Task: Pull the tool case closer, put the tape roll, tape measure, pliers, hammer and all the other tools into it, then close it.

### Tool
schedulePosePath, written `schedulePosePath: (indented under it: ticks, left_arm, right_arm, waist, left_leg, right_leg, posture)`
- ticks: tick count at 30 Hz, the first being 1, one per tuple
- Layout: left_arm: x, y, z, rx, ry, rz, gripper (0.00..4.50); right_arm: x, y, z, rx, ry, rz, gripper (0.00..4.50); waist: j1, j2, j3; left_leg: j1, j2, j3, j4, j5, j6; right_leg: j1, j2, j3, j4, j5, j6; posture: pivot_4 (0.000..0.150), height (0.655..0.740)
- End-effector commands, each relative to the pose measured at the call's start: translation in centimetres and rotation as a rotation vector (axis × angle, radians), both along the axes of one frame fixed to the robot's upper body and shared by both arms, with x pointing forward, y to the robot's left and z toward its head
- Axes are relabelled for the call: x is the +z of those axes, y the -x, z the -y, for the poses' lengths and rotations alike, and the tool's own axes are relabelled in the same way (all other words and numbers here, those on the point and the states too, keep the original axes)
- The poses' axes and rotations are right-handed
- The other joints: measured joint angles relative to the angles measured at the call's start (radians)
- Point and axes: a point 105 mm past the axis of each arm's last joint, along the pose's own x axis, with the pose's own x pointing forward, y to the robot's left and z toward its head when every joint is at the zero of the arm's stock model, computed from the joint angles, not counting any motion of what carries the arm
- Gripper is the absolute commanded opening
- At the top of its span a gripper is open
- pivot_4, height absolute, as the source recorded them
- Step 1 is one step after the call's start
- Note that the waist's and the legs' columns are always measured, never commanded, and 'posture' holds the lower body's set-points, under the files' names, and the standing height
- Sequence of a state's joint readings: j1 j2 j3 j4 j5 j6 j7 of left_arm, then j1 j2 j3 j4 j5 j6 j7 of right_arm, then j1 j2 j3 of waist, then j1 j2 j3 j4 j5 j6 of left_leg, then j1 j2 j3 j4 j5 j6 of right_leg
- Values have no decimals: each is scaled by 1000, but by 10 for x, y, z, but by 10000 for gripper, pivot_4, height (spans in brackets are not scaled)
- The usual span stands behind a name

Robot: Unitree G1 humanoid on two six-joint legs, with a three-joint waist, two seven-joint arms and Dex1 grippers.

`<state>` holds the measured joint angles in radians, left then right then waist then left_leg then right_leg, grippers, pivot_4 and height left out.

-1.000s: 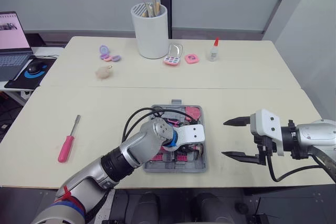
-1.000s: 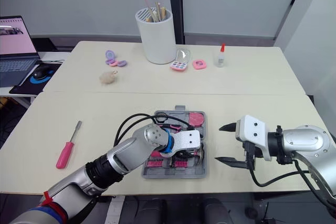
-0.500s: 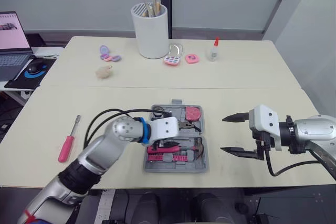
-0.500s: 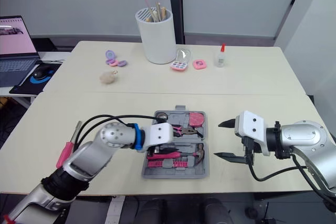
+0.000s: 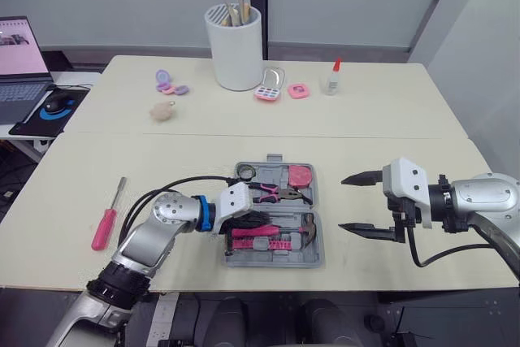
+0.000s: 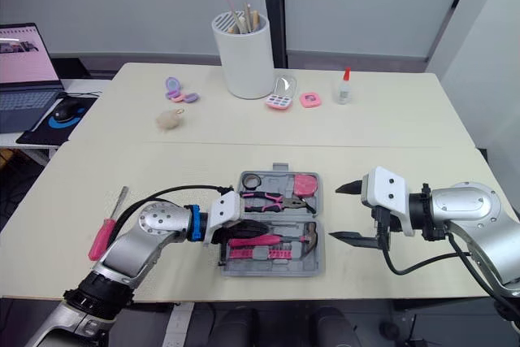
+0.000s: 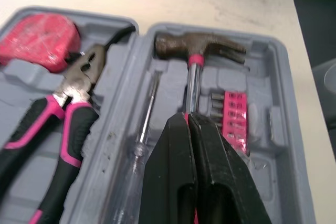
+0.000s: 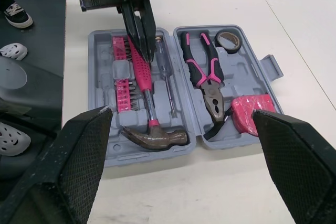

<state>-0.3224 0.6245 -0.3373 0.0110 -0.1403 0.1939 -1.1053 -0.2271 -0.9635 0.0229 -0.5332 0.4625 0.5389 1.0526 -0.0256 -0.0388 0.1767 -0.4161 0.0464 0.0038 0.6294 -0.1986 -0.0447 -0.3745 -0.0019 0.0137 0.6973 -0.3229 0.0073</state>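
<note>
Lying open near the front edge of the table (image 5: 390, 136), the tool case (image 5: 272, 263) already holds the hammer (image 7: 199, 48), the pliers (image 7: 79, 85), the red tape measure (image 7: 37, 38) and the tape roll (image 8: 229, 40). The left gripper (image 7: 188, 119) sits over the case's near half, directly above the hammer's shaft, its two black fingers pressed together. They do not pinch the pink handle beneath. A slim screwdriver (image 7: 147, 116) lies in the slot just beside the hammer, and a row of pink bits (image 7: 233, 119) lies on the hammer's other side. The right gripper (image 5: 345, 203) hovers just beside the case's right edge, fingers spread wide and grasping nothing. A pink-handled screwdriver (image 5: 104, 223) lies on the table, well apart to the case's left.
</note>
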Motion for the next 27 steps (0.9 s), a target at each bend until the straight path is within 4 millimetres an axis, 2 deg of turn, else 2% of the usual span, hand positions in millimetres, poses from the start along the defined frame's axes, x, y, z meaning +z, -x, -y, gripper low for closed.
schedulePosePath:
  ticks: [1, 6, 10, 15, 18, 22, 25, 27]
  left_arm:
    - [0, -2, 10, -32, 9, 26, 186]
    - [-20, 0, 12, -64, -65, 19, 186]
    - [-40, 2, 2, -74, -167, 27, 186]
    - [-45, 4, -2, -65, -172, 4, 186]
    - [-37, 5, 3, -59, -115, 0, 186]
    - [-16, -1, 5, -28, -36, 42, 186]
    - [11, -6, -3, 18, 34, 60, 186]
    - [28, -8, -19, 76, 50, 55, 3893]
  right_arm:
    - [9, 3, -2, 13, -4, 34, 45000]
    - [7, 7, 0, 5, 1, 25, 45000]
    - [8, 8, 0, 0, -9, 26, 45000]
    - [7, 10, 1, -4, -8, 23, 45000]
    - [6, 9, 1, -6, -9, 21, 45000]
    - [3, 5, 3, -19, -14, 18, 45000]
    - [5, -3, 6, -52, -51, 13, 45000]
    - [6, -9, 10, -51, -50, 37, 45000]
  waist:
    - [0, 0, 0]
    - [0, 0, 0]
    - [0, 1, -1]
    - [0, 3, -2]
    - [-1, 4, -3]
    - [-2, 4, -3]
    - [-5, 3, -2]
    - [-6, 3, -2]
  left_leg:
    - [0, 0, 0, 0, 0, 0]
    - [0, 0, 0, 0, 0, 0]
    - [0, 0, 0, 0, 0, 0]
    - [2, 0, 0, 0, 0, 0]
    - [2, 0, 0, 0, 0, 0]
    - [1, 0, 0, 0, 0, 0]
    - [1, 0, 0, 0, 0, 0]
    - [1, 1, 0, 0, 0, 0]
  right_leg:
    - [0, 0, 0, 0, 0, 0]
    - [0, 0, 0, 0, 0, 0]
    - [0, 0, 0, 0, 0, 0]
    - [1, 0, 0, 0, 0, 1]
    - [1, 0, 0, 0, 0, 1]
    - [1, 0, 0, 0, 0, 1]
    - [1, 1, 0, 0, 0, 1]
    - [1, 1, 0, 0, 0, 1]
  posture:
    - [1500, 7400]
    - [1500, 7400]
    - [1500, 7400]
    - [1500, 7400]
    - [1500, 7400]
    - [1500, 7400]
    - [1500, 7400]
    - [1500, 7400]
